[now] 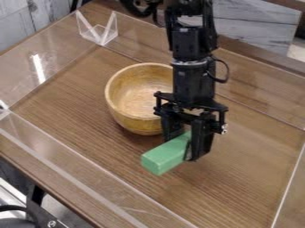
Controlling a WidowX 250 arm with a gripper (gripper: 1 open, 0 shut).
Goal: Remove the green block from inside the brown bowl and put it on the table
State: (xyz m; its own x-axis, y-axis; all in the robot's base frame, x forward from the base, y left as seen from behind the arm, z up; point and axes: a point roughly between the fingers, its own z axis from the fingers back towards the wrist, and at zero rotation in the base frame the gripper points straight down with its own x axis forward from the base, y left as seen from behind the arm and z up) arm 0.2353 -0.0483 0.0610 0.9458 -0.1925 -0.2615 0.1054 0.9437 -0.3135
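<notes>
A black robot gripper (191, 142) points steeply downward, its fingers clamped on one end of the green block (166, 157). The block slants down toward the tabletop's near edge, outside the bowl; whether it touches the wood is unclear. The brown bowl (135, 96) sits just behind, mid-table (71, 116). A low clear plastic wall (71, 169) edges the near side.

One green block (166, 157), one brown bowl (141, 96), one table (256, 160)
</notes>
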